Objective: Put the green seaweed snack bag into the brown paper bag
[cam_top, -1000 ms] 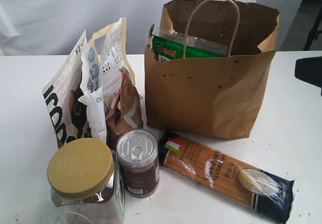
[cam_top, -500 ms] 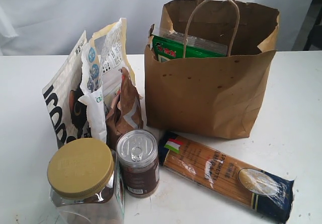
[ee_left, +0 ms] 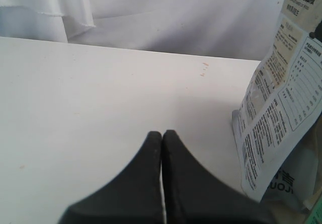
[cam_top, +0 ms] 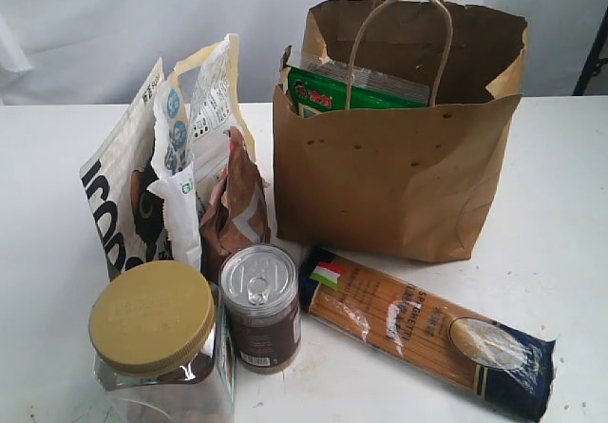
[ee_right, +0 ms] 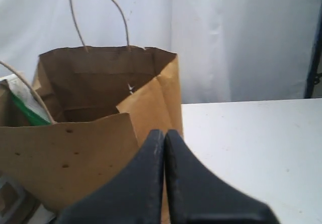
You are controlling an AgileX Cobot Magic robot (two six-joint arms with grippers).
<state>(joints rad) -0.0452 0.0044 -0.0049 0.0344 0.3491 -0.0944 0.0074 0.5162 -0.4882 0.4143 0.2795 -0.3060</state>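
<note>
The brown paper bag (cam_top: 399,171) stands upright at the back right of the table, its loop handles raised. The green seaweed snack bag (cam_top: 347,92) sits inside it, its top edge showing above the rim on the left side. The right wrist view shows the paper bag (ee_right: 75,153) with a sliver of the green packet (ee_right: 27,112) inside; my right gripper (ee_right: 164,132) is shut with nothing in it, just off the bag's corner. My left gripper (ee_left: 162,133) is shut and empty over bare table. Neither gripper shows in the exterior view.
A dark-blue spaghetti packet (cam_top: 427,328) lies in front of the paper bag. A tin can (cam_top: 260,304), a jar with a yellow lid (cam_top: 157,342), a crumpled brown pouch (cam_top: 235,204) and white printed bags (cam_top: 161,166) crowd the left. A printed bag (ee_left: 279,108) stands near my left gripper.
A dark arm part at the right edge of the exterior view has drawn back out of sight. The objects on the table have not moved.
</note>
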